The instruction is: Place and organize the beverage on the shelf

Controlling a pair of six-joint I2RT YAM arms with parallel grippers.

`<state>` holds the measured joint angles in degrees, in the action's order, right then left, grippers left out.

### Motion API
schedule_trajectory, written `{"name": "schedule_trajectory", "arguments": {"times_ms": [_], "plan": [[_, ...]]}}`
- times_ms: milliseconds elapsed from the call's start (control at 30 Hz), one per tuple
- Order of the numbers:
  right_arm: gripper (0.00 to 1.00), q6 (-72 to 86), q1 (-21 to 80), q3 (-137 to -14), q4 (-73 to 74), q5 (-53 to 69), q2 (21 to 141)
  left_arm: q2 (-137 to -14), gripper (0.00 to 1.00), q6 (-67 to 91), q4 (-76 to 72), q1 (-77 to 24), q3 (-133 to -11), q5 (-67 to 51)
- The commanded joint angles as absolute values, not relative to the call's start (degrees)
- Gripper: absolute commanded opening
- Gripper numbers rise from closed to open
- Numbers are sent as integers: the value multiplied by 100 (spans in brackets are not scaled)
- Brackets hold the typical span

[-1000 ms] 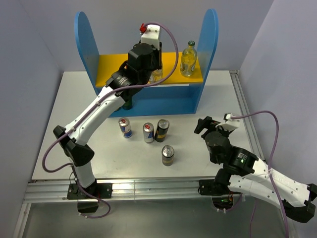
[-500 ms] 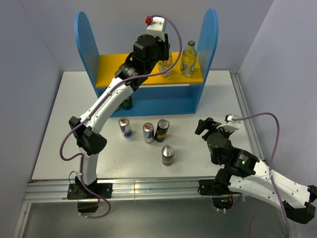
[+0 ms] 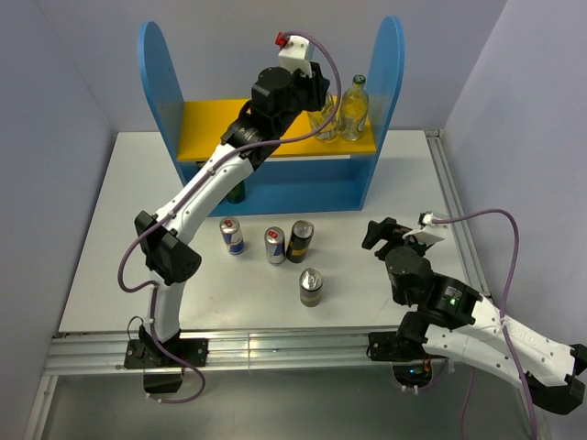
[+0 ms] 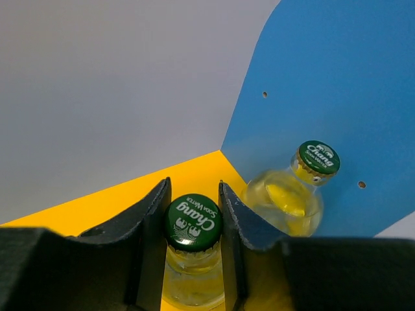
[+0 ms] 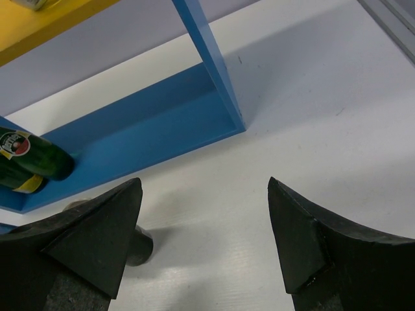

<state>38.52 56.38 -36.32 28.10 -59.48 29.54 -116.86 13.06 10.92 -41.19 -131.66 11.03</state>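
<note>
Beverage set, present layout. The left pincer (image 4: 192,189) is clamped on the neck of one clear glass bottle of yellowish liquid (image 4: 192,223), its fingers just below the green cap. This grip keeps the body upright over the yellow upper board (image 3: 206,124) of the blue shelf unit (image 3: 158,73). Whether the base rests on the board cannot be determined. The held bottle is just beside the second clear glass bottle (image 4: 292,197), which stands next to the right side panel; this position appears intended to group like with like. The right pincer (image 5: 201,240) is spread, holds nothing, and hovers over the white desk (image 3: 138,183), apart from the cans.

Count:
- Glass bottles: two, both at the upper board.
- Blue-and-silver slim cans (image 3: 231,236): two, upright on the desk.
- Black-and-gold cans (image 3: 300,240): two, upright on the desk.
- Dark green bottles (image 3: 237,192): two, on the lower level.
</note>
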Motion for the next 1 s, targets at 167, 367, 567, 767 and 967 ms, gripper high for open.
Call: {"name": "schedule_trajectory", "arguments": {"times_ms": [167,367,567,767,967], "plan": [[85,3929,5669,-3604,2637,-6029,2874,-11514,66,1064,483,-4350,-13078,1028],[85,3937,5660,-3595,2646,-6029,2865,-11531,80,1002,448,-4403,-13034,1116],[85,3937,5660,-3586,2646,-6038,2900,-11268,88,932,299,-4447,-12727,1256],[85,3938,5669,-3595,2646,-6029,2900,-10311,99,818,255,-4561,-11735,1608],[85,3929,5669,-3595,2619,-6003,2927,-8914,99,738,53,-4658,-10109,2082]]}}
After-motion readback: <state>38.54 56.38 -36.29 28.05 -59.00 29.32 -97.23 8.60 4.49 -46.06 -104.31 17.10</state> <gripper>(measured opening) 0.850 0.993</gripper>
